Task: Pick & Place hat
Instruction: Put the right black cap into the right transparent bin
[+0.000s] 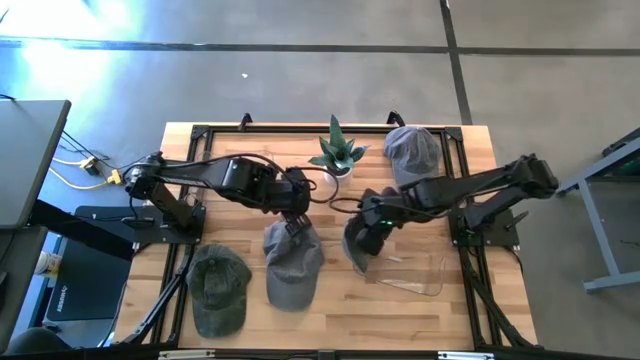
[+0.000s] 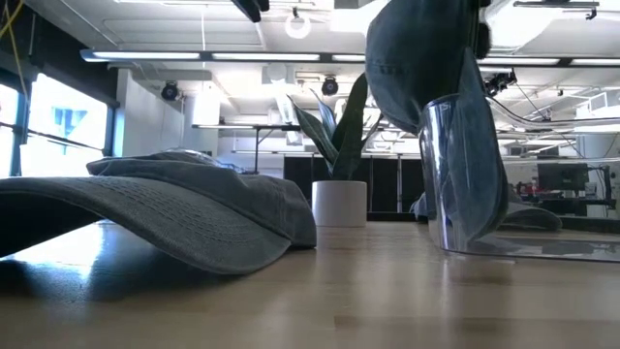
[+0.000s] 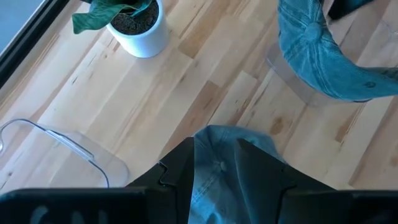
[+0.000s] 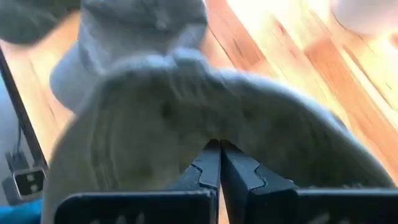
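Table [image 1: 470, 300]; right hand [image 4: 219, 163] holding hat [image 4: 186, 106]

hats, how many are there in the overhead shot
4: a green hat at the front left, a grey hat under the left gripper, a dark hat in the right gripper, another grey hat at the back right.

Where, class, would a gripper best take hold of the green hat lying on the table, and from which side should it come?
Probably the crown's back edge, coming from straight above. The green hat lies flat with its brim toward the table's front edge and its soft crown on the far side, where the cloth can fold between two fingers. The grey hat beside it is apart from it, so there seems room to descend.
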Robot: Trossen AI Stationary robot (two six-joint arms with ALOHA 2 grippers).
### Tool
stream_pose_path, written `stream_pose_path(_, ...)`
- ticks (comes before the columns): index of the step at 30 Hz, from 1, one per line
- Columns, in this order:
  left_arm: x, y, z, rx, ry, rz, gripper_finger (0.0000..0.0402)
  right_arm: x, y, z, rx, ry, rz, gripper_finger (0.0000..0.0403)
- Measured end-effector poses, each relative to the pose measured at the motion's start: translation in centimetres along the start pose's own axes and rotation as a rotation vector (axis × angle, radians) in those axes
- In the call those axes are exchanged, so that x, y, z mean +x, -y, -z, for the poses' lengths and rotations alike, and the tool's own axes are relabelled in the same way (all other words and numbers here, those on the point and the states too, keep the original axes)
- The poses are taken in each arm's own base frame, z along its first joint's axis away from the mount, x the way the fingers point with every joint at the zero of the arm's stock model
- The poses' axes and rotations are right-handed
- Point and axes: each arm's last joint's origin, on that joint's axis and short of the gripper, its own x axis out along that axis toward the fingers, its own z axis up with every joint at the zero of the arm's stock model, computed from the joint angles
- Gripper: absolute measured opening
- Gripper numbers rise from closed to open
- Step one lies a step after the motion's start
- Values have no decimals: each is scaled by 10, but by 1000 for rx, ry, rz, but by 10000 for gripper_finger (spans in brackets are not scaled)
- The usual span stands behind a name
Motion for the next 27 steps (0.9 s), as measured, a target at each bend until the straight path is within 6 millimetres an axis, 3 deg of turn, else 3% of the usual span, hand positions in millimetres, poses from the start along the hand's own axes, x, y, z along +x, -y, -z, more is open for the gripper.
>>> stream_pose_path(5,0,0,0,-1,11,-10,110,28,-10,-17,-112,132,-8,1)
stream_pose_path(11,-9,2,-2,4,10,37,110,29,-13,-16,-223,125,-28,3)
stream_pose_path(20,-14,-1,-3,19,24,14,110,-33,-18,10,-115,74,-197,4)
stream_pose_path(24,-14,-3,-1,31,6,-19,110,-60,-21,43,-117,-108,-275,2)
stream_pose_path(27,-14,-3,-1,40,9,-23,110,-70,-14,72,-98,-292,-159,5)
